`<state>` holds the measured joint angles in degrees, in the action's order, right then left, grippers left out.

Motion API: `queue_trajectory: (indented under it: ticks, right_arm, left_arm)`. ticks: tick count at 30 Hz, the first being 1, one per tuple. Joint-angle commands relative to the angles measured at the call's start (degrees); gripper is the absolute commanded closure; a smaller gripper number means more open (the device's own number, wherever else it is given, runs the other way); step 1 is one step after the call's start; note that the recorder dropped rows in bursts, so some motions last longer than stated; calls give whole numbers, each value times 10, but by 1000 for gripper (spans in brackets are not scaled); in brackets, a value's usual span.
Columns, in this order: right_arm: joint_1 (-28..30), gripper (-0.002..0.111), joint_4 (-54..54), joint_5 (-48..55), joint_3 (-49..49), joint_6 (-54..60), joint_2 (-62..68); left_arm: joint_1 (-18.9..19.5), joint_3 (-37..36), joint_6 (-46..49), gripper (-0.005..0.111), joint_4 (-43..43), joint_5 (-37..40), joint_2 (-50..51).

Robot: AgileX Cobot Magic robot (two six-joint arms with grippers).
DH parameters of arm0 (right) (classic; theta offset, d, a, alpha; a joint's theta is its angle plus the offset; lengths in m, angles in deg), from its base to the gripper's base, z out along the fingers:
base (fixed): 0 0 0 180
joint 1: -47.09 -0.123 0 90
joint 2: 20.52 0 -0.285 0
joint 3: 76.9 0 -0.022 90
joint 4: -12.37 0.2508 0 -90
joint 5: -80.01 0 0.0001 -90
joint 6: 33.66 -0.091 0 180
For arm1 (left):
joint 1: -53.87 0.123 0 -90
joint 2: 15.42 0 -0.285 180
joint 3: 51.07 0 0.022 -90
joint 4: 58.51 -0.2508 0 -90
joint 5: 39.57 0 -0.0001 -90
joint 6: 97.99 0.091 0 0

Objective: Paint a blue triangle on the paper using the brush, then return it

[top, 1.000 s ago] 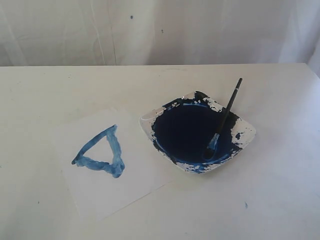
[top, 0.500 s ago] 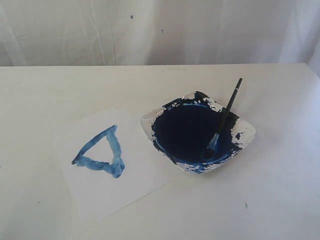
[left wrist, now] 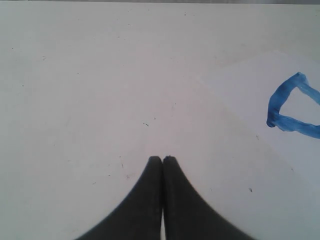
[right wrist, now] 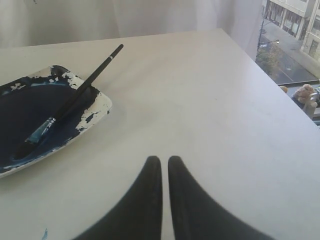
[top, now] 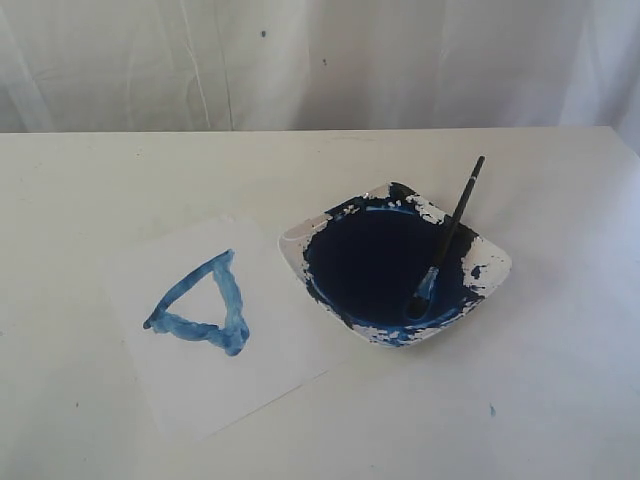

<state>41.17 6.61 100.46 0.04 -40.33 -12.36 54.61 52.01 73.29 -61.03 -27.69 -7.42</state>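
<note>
The task looks almost finished: a blue triangle (top: pixel 195 328) with closed corners lies on the paper (top: pixel 230 380), which sits flat on the bench (top: pixel 560 380) just beside the dish (top: pixel 492 262) of dark blue paint. The brush (top: pixel 448 234) rests in this dish, the bristles down in the paint and the black handle leaning over the far rim, and no gripper touches it. I judge that the returning step is done and that nothing more is needed except to keep both arms away from the wet paint. The left gripper (left wrist: pixel 162 159) has its tips pressed together and holds nothing; it hangs over bare bench, apart from the paper. The right gripper (right wrist: pixel 163 160) is nearly closed, with only a thin slit between the tips, and is empty too. The exterior view shows paper, dish and brush together but no arm at all. The left wrist view gives one part of the triangle and not the dish; the right wrist view gives dish and brush, also a window beyond the bench edge, but not the paper.
</note>
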Motion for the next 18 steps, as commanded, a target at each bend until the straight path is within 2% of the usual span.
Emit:
queue_trajectory:
  ticks: [1, 5, 18]
  right_arm:
    - [3, 103, 2, -3, 3, 4, -4]
    - [3, 103, 2, -3, 3, 4, -4]
    - [3, 103, 2, -4, 3, 4, -4]
  left_arm:
    - [-15, -3, -3, 107, 3, -2, -2]
    - [-28, -3, -3, 107, 3, -2, -2]
    - [-27, -3, -3, 107, 3, -2, -2]
